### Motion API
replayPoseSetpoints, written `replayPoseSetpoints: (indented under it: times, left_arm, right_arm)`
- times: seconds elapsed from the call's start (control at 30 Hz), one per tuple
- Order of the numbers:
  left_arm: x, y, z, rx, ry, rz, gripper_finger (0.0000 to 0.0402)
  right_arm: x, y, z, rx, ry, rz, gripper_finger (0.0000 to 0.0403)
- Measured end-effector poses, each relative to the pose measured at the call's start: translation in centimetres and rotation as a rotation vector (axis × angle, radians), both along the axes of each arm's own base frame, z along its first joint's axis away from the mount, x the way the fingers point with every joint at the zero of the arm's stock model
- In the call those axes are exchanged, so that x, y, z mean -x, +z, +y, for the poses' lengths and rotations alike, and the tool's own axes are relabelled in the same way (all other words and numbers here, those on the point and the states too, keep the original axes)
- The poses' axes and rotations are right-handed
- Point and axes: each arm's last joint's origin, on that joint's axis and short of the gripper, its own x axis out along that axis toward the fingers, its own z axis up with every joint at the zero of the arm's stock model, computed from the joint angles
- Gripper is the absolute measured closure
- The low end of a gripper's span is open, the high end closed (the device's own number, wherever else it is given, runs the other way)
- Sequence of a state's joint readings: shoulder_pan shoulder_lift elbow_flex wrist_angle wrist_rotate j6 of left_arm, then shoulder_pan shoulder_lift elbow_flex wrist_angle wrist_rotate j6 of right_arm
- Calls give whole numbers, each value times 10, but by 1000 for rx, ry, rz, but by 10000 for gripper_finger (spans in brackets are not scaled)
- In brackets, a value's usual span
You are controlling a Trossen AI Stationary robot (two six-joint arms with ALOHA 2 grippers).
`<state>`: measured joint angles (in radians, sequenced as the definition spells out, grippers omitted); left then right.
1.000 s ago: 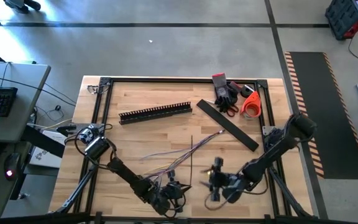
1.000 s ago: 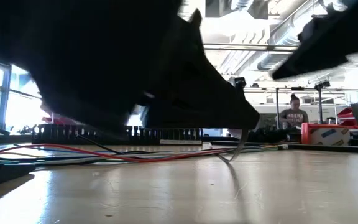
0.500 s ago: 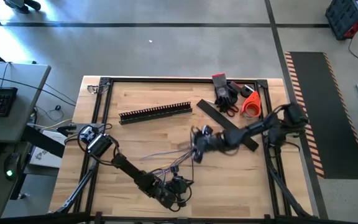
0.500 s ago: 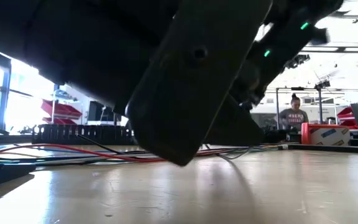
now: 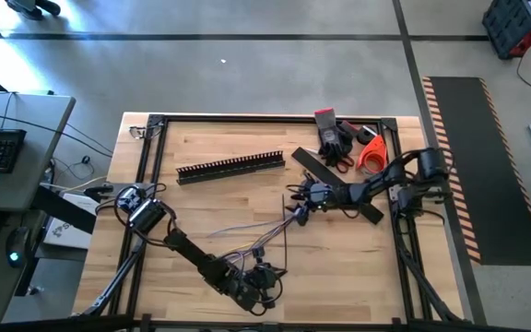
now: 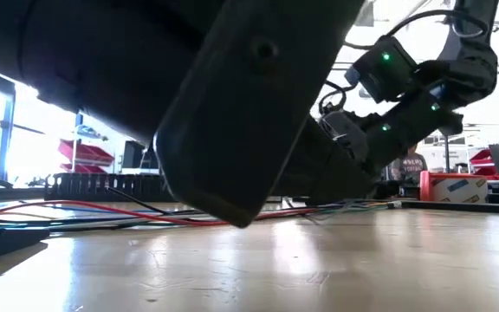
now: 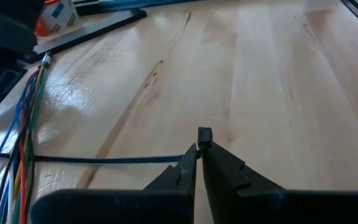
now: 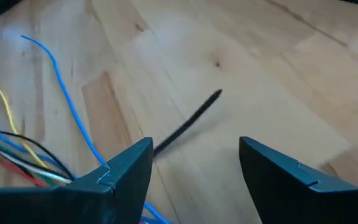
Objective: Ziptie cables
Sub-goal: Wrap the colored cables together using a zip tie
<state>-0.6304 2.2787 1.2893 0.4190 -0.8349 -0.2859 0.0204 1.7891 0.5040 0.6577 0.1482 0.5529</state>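
Observation:
The cables point(image 5: 264, 225) lie splayed across the middle of the table, grey with coloured strands point(image 7: 27, 118) point(image 8: 61, 93). A thin black zip tie point(image 5: 284, 235) lies flat, running from near edge toward far edge. My left gripper point(image 5: 267, 277) sits low at the near edge, shut on the zip tie point(image 7: 104, 159). My right gripper point(image 5: 295, 210) hovers open over the cables' middle. In the right wrist view point(image 8: 194, 162) the zip tie's free tip point(image 8: 191, 121) lies on the wood between and ahead of its fingers, untouched. My left gripper pinches the zip tie just behind its small square head point(image 7: 204, 132), which sticks out past the fingertips. The fingers come in low, nearly level with the table. The strap point(image 7: 123, 160) trails away from the fingers and lies flat on the wood.
A black comb-toothed rail point(image 5: 230, 167) and a flat black strip point(image 5: 335, 183) lie toward the far side. Gloves with scissors point(image 5: 335, 138) and an orange tape roll point(image 5: 373, 154) sit at the far right corner. A black frame point(image 5: 155, 120) rims the table. A person point(image 6: 410, 158) stands far behind.
My right gripper has swung from the near edge beside my left gripper toward the far edge, ending over the middle of the cables by the zip tie's free tip. My left gripper has kept its hold at the near edge.

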Motion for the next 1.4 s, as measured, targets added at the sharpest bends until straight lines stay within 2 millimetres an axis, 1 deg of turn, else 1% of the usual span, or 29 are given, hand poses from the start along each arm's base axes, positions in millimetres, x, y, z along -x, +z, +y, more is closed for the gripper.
replayPoseSetpoints:
  times: [0.17, 0.27, 0.47, 0.7, 0.83, 0.93, 1.0, 1.03, 1.23, 1.33, 1.4]
  left_arm:
    - [0, 0, 0, 7, -9, 0, 401]
    - [0, 0, 0, 11, -14, 2, 401]
    - [0, 0, -1, 17, -15, 2, 401]
    - [0, -1, 0, 26, -8, 6, 402]
    - [0, 0, 0, 27, -8, 7, 402]
    - [0, -1, 0, 19, -10, 13, 402]
    - [1, 2, 0, -4, -19, 21, 402]
    - [2, 6, -1, -20, -21, 23, 402]
    - [3, 30, 1, -102, -29, 13, 402]
    - [-1, 40, 11, -164, -17, 32, 402]
    - [-5, 43, 20, -196, -1, 56, 402]
  right_arm:
    - [-20, -8, 1, 18, 59, -1, 187]
    - [-28, -14, 2, 25, 98, 11, 193]
    - [-26, -19, 4, 20, 133, 56, 225]
    - [-25, -20, 8, 15, 207, 61, 269]
    - [-25, -20, 12, 42, 254, 63, 306]
    - [-24, -19, 19, 87, 294, 54, 350]
    - [-24, -16, 25, 133, 301, 50, 384]
    - [-23, -14, 28, 166, 302, 51, 393]
    - [-20, -3, 46, 320, 327, 41, 402]
    - [-20, 0, 52, 387, 340, 26, 403]
    - [-20, 0, 54, 436, 348, 27, 403]
